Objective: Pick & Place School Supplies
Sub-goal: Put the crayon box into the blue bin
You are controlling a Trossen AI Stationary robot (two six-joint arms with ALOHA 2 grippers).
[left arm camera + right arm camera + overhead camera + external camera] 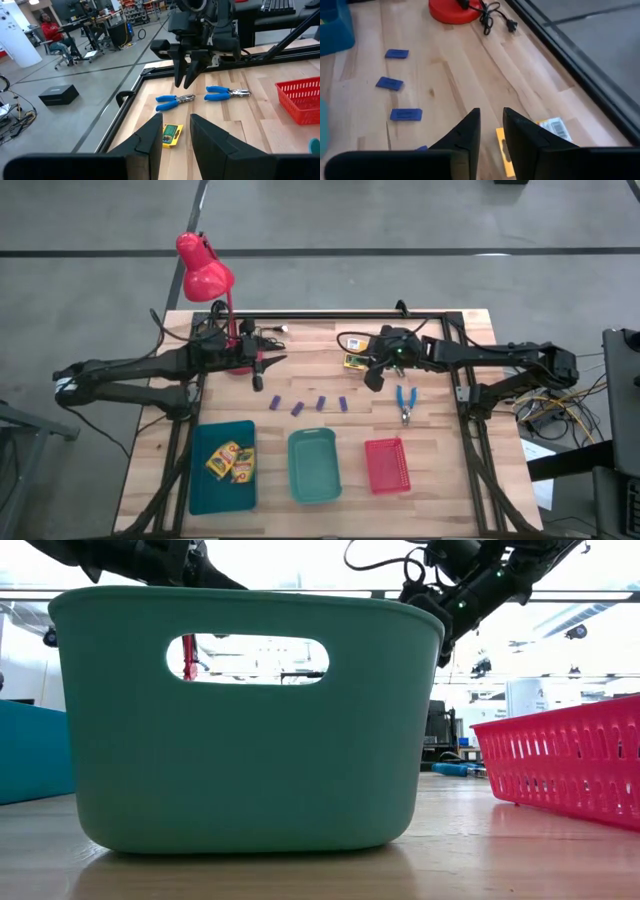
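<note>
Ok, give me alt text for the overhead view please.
Two dark arms reach in over a wooden table; right gripper hovers near a crayon box. Four purple blocks, pliers, and teal, green and red trays sit nearby.

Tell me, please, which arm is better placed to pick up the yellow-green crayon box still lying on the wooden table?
Probably the right: its gripper hovers beside the yellow-green crayon box, while the left gripper sits farther off.
</note>
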